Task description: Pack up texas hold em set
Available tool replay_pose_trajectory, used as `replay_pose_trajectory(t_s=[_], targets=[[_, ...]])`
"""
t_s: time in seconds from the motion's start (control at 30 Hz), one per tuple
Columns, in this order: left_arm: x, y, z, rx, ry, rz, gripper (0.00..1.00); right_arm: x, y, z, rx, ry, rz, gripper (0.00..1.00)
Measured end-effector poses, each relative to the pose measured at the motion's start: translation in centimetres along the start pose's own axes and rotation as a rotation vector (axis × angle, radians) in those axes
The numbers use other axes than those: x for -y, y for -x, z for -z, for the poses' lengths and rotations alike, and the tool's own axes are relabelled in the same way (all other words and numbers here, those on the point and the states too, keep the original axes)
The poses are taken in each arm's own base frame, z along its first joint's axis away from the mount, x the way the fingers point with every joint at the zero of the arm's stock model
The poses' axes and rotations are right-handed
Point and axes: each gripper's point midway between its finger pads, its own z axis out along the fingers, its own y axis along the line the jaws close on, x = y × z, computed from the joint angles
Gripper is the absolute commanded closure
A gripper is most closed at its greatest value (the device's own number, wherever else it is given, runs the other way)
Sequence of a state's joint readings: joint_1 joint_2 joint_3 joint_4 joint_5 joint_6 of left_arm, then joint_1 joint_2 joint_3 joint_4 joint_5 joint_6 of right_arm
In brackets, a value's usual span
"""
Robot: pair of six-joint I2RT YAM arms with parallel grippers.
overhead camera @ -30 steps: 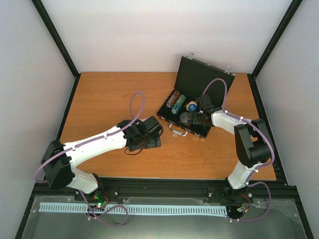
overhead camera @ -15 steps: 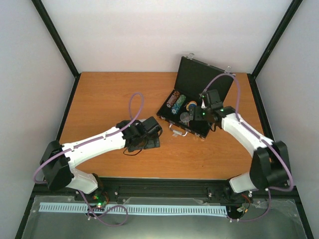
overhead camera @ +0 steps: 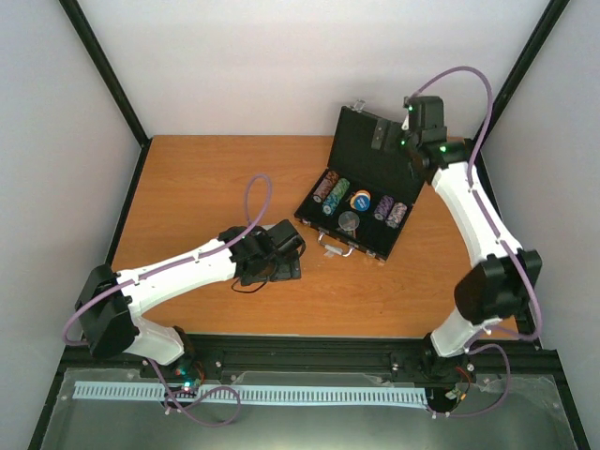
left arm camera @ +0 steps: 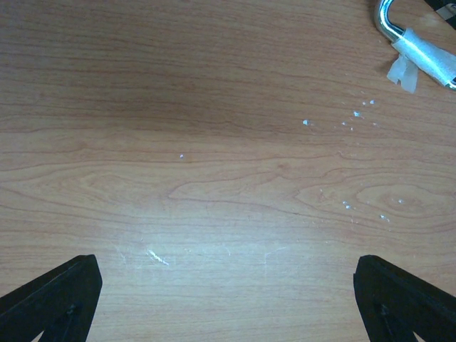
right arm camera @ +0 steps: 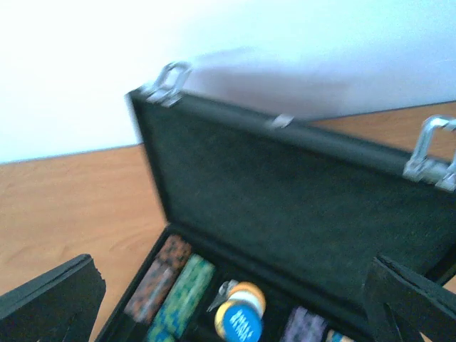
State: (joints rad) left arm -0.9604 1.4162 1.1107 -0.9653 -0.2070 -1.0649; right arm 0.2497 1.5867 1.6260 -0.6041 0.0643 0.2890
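Right end effector point(right arm camera: 235, 278) is spread wide and empty, hovering at the top rim of the raised lid point(overhead camera: 370, 155) of the black case point(overhead camera: 319, 223), which sits open right of centre on the bench point(overhead camera: 206, 178). Left end effector point(left arm camera: 226, 260) is also spread and empty, low over bare wood just left of the silver handle point(overhead camera: 333, 246). Lid looks stiff and light, so a push on the rim near the latches point(right arm camera: 167, 78) should fold it. Chip stacks point(overhead camera: 333, 192) and blue disc point(overhead camera: 361, 200) likely make the base heavy and the shell looks slick, so carry it by the handle only.
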Motion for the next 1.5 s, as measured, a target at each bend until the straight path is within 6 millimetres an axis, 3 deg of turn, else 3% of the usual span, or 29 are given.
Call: replay_pose_trajectory(t_s=[0.23,0.43,0.63,0.87,1.03,1.2,1.37,1.5], targets=[[0.0,0.0,0.0,-0.001,-0.002,-0.016,0.00,4.9,3.1,-5.2,0.009,-0.102,-0.061,0.00],[0.1,-0.1,-0.1,-0.007,-0.003,-0.030,0.00,6.6,4.1,-6.1,0.030,-0.144,-0.055,0.00],[0.2,-0.5,-1.0,-0.028,0.015,-0.050,0.00,10.6,5.3,-6.7,0.056,-0.228,-0.075,0.00],[0.5,-0.5,-1.5,-0.038,0.028,-0.059,0.00,14.7,5.6,-10.9,0.015,-0.257,-0.099,0.00],[0.9,-0.4,-1.9,-0.044,0.033,-0.062,0.00,15.0,3.2,-13.6,-0.068,-0.222,-0.103,0.00],[0.9,-0.4,-2.0,-0.046,0.035,-0.063,0.00,14.4,2.3,-14.1,-0.103,-0.179,-0.107,0.00],[0.9,-0.4,-2.0,-0.045,0.035,-0.063,0.00,14.1,2.1,-13.5,-0.085,-0.150,-0.108,0.00],[0.9,-0.3,-1.9,-0.042,0.031,-0.062,0.00,12.8,1.5,-10.9,-0.077,-0.113,-0.105,0.00]])
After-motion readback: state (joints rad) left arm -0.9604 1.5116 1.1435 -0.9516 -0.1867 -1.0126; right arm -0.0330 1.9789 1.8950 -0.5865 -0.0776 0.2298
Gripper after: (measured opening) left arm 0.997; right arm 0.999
